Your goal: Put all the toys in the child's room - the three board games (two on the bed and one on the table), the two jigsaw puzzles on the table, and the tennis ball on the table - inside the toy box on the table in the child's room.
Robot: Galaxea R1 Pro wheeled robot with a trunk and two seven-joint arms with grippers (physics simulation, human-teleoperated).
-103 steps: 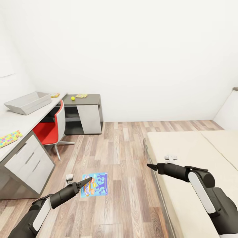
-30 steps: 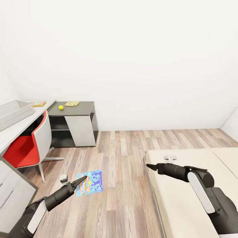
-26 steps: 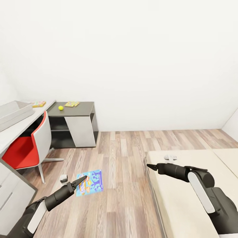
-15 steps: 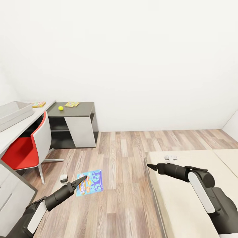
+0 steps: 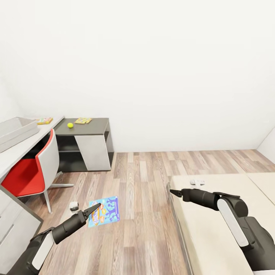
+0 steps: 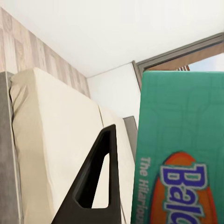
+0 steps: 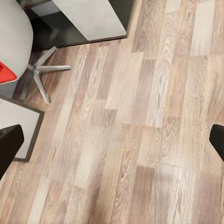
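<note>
The left gripper (image 5: 96, 208) is clamped on the flat blue and green board game (image 5: 104, 211). The light grey plastic toy box (image 5: 15, 131) sits far off to its left, up on the table (image 5: 21, 151). The right gripper (image 5: 172, 192) is spread apart, farther away.

toy box (image 5: 15, 131) clipped by head view's left edge, far end out of frame. Board game (image 6: 179, 149) in left wrist view cut at the edge, title reads only "Bal…". Prints on the flat items (image 5: 83, 120) on the counter (image 5: 93, 124) too small to read.
</note>
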